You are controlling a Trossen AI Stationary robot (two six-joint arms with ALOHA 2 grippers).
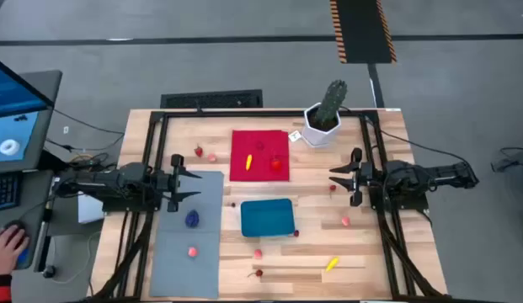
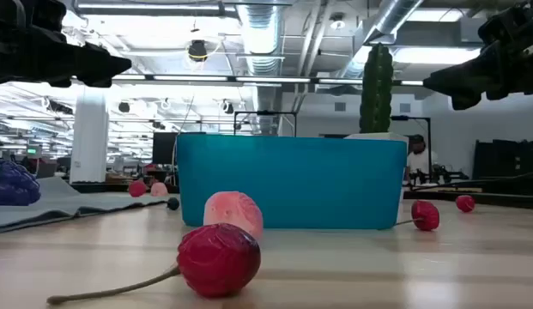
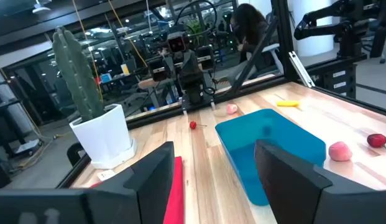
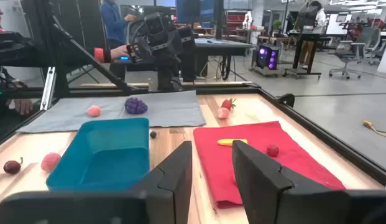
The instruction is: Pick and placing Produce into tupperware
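Note:
The teal tupperware sits near the table's middle, below the red cloth. Produce lies scattered. A yellow piece and a red piece rest on the cloth. A purple cluster and a pink piece rest on the grey mat. A cherry and a pink piece lie on the wood near the tupperware. My left gripper hovers open over the mat's far end. My right gripper hovers open right of the cloth.
A green cactus in a white pot stands at the far edge, right of the cloth. A yellow banana piece and a pink piece lie right of the tupperware. A black frame borders the table. A person's hand rests left of the table.

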